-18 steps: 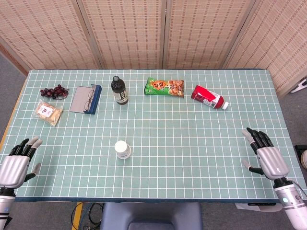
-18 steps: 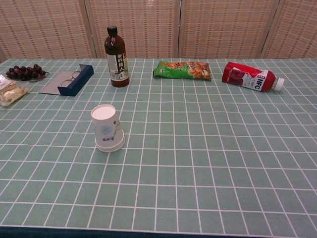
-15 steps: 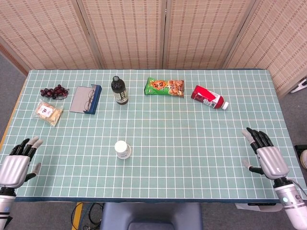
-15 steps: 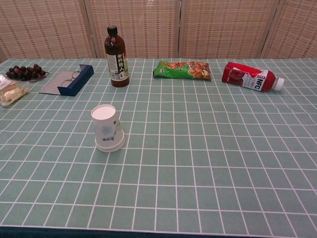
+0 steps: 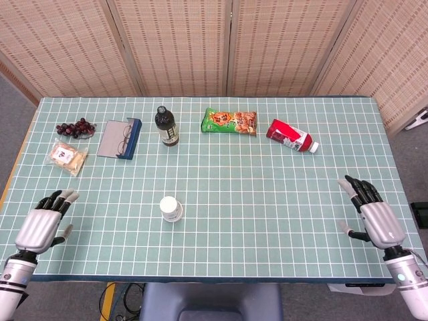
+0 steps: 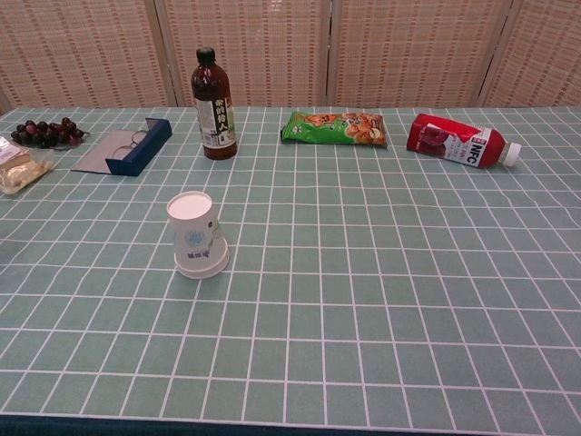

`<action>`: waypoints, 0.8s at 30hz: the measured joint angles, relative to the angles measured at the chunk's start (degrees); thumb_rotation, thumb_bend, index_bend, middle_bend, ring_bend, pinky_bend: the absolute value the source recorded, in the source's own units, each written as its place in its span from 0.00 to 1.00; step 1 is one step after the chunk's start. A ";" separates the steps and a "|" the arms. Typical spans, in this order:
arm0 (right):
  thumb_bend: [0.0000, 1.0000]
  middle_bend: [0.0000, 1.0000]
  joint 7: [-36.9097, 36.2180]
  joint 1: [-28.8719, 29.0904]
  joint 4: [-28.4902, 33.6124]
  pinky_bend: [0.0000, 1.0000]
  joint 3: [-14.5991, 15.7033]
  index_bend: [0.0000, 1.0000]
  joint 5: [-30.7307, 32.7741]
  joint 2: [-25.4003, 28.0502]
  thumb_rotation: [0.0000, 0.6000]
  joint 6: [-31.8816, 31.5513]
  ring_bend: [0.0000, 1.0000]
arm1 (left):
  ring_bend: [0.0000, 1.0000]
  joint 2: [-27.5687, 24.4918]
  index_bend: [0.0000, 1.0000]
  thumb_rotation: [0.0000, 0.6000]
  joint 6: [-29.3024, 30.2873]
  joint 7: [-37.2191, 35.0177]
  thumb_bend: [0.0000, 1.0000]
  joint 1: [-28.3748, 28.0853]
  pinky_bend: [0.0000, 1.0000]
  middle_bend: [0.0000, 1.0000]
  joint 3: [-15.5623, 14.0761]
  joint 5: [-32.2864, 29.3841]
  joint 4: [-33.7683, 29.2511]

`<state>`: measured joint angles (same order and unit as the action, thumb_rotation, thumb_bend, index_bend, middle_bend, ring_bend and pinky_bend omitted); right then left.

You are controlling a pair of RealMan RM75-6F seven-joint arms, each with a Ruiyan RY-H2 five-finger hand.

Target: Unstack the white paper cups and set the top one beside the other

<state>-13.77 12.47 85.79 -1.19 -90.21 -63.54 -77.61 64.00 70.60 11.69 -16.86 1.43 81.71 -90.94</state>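
Note:
The stacked white paper cups [image 5: 170, 208] [image 6: 197, 234] stand upside down on the green checked table, left of centre and towards the front. My left hand [image 5: 45, 224] lies at the table's front left corner, fingers spread, holding nothing, well left of the cups. My right hand [image 5: 373, 215] lies near the front right edge, also spread and empty, far from the cups. Neither hand shows in the chest view.
Along the back stand a dark bottle [image 5: 166, 126], a green snack bag [image 5: 229, 122] and a red bottle lying on its side [image 5: 291, 136]. At the back left are a glasses case [image 5: 119, 138], grapes [image 5: 74, 127] and a small food packet [image 5: 68, 156].
My left hand has moved right and slightly forward along the front edge, towards the cups. My right hand has hardly moved. The cups have not moved.

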 measured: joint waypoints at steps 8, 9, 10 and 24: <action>0.25 0.00 -2.37 -0.70 -0.21 0.00 -0.31 0.00 0.03 1.23 1.00 -1.61 0.00 | 0.08 -0.48 0.16 1.00 -6.39 5.46 0.41 -4.50 0.17 0.11 1.85 -4.27 -3.34; 0.25 0.00 -2.70 -0.76 -0.32 0.00 -0.38 0.00 0.15 1.34 1.00 -1.66 0.00 | 0.08 -0.34 0.16 1.00 -6.93 6.57 0.41 -5.18 0.17 0.11 2.23 -4.88 -3.79; 0.25 0.00 -2.96 -0.82 -0.38 0.00 -0.44 0.00 0.21 1.40 1.00 -1.81 0.00 | 0.08 -0.21 0.16 1.00 -7.89 7.84 0.41 -6.21 0.17 0.11 2.70 -5.56 -4.49; 0.25 0.00 -4.71 -0.73 -2.29 0.00 -1.41 0.00 1.97 1.51 1.00 -1.08 0.00 | 0.08 2.58 0.15 1.00 -20.56 17.01 0.41 -18.29 0.17 0.11 5.77 -15.13 -9.11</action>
<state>-18.48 11.74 83.50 -2.59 -88.24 -62.03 -78.68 66.58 50.04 28.70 -35.15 7.20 66.57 -100.05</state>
